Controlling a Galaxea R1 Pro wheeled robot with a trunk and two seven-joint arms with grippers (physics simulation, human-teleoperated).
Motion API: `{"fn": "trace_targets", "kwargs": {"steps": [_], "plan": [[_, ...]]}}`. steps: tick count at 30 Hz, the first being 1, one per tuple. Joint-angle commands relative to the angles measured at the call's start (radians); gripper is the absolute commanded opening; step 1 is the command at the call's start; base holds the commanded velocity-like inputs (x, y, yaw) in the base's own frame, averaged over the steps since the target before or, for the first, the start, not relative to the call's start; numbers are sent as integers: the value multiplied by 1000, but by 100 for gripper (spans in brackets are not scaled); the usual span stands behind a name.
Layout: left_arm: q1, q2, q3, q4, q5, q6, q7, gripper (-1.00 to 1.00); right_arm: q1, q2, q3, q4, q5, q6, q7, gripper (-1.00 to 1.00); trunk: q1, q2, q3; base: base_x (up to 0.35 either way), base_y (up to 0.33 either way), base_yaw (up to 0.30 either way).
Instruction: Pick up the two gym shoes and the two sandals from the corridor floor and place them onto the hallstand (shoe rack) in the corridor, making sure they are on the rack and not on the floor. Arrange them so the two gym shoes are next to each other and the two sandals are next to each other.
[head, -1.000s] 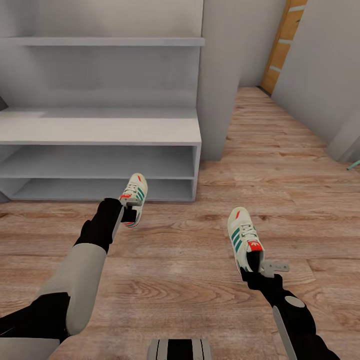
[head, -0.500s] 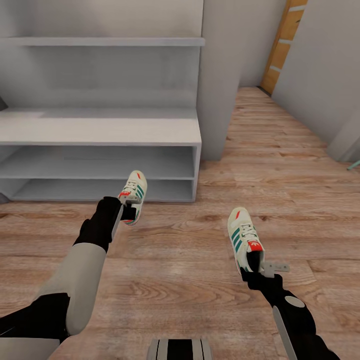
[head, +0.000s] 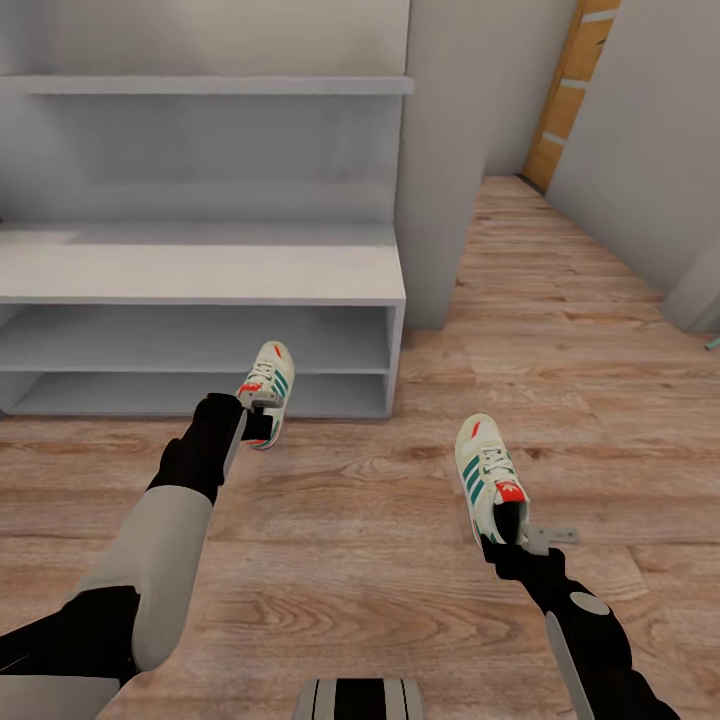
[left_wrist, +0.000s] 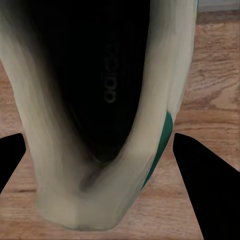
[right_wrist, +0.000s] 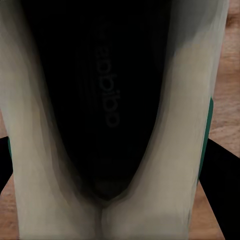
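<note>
Two cream-white gym shoes with green stripes are held up off the corridor floor (head: 360, 520). My left gripper (head: 257, 425) is shut on the heel of one gym shoe (head: 268, 385), which points toward the hallstand (head: 200, 272) just in front of its lower shelves. My right gripper (head: 512, 530) is shut on the heel of the other gym shoe (head: 482, 470), further right over open floor. In the left wrist view the shoe's dark insole (left_wrist: 107, 85) sits between the black fingers (left_wrist: 207, 190). The right wrist view looks into the second shoe (right_wrist: 107, 100). The sandals are out of view.
A grey wall pillar (head: 440, 150) stands at the hallstand's right end. Beyond it the corridor runs back to an orange door (head: 570, 90). A grey wall (head: 640, 150) closes the right side. A wall shelf hangs above the rack's flat top.
The whole head view has shifted a little, with the rack now slightly lower and nearer, so the camera moved. The left shoe rose slightly. Both grippers keep their shoes.
</note>
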Motion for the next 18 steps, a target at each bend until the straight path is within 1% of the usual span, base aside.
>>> {"fn": "trace_targets", "kwargs": {"steps": [1,4,12,15,17,18], "plan": [[-1,-1,4,-1,-11,3,-9,-100,0,0,0,-1,0,5,1,-100,0,0,-1,71,0,0],[-1,-2,4,0,-11,4,-9,-100,0,0,0,-1,0,5,1,-100,0,0,-1,214,0,0],[1,-1,0,5,-11,2,-10,-100,0,0,-2,-1,0,5,1,-100,0,0,-1,327,0,0],[3,0,1,6,-12,1,-10,-100,0,-3,-7,-2,0,5,1,-100,0,0,-1,102,0,0],[5,0,1,6,-12,1,-9,-100,0,-4,-45,-2,-1,5,1,-100,0,0,-1,26,0,0],[5,0,1,6,-12,1,-9,-100,0,-4,-58,-2,-1,5,1,-100,0,0,-1,16,0,0]]}}
